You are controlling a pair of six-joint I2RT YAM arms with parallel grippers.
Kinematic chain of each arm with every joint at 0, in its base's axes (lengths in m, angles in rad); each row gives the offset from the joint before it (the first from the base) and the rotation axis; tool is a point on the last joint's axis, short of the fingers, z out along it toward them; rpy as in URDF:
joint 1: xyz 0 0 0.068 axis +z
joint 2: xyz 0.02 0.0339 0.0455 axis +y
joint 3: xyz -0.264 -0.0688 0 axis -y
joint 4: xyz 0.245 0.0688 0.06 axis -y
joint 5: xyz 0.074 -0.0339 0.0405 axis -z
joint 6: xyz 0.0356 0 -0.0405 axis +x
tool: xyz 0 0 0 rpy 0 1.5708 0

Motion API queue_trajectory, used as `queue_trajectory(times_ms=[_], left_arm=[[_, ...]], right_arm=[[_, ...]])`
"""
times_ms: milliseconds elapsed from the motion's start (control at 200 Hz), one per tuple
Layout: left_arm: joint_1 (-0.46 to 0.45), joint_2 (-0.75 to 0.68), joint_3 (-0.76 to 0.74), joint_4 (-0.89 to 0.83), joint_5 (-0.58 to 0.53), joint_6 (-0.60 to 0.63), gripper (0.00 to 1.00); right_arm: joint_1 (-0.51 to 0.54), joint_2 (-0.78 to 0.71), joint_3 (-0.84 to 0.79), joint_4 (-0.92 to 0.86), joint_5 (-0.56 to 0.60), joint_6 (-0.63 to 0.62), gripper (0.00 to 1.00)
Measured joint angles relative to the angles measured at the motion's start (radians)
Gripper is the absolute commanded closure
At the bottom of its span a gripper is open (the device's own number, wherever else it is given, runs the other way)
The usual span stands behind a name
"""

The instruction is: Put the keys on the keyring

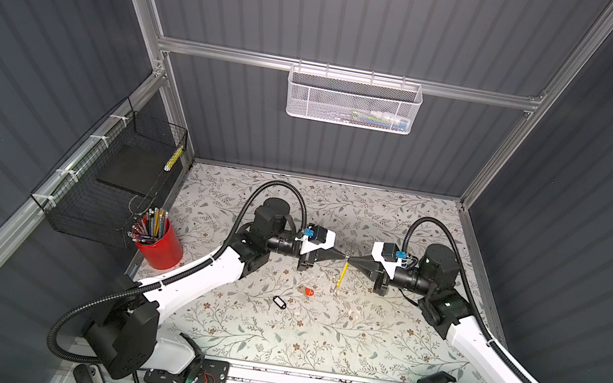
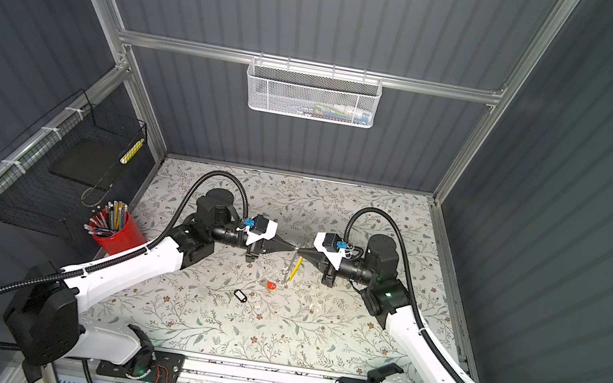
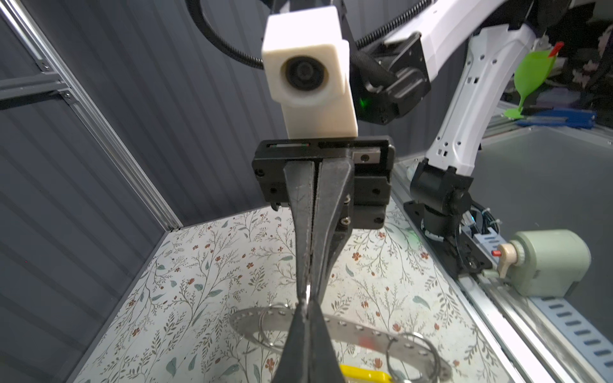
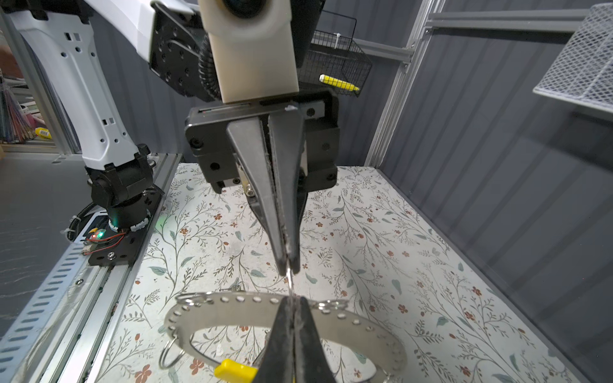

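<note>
Left tool [image 1: 344,254]: pinching ring [image 1: 343,271].
Right tool [image 1: 352,257]: likewise, tips meeting.
Orange key [image 1: 308,292], black key [image 1: 279,302]: loose on desk [image 1: 313,341], ring's 8 o'clock.
Progress: neither threaded.

Perforated grey keyring [image 4: 232,310] with yellow segment, held up by its rim, orange-red key [image 1: 308,291] and black-framed key [image 1: 279,301] laid near each other on the table [image 1: 313,341] below.
</note>
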Motion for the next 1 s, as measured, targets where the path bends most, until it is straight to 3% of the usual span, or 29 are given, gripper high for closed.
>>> queue_trajectory(times_ms=[65,470,995], left_arm=[[0.0,0.0,0.034,-0.08,-0.022,0.061,0.75],[-0.041,0.018,0.286,-0.533,-0.216,0.388,0.67],[-0.116,0.119,0.384,-0.711,-0.359,0.44,0.73]], right_arm=[[0.0,0.0,0.018,-0.055,0.005,-0.025,1.0],[0.0,0.038,0.161,-0.346,0.05,-0.159,1.0],[0.006,0.058,0.198,-0.434,0.069,-0.199,1.0]])
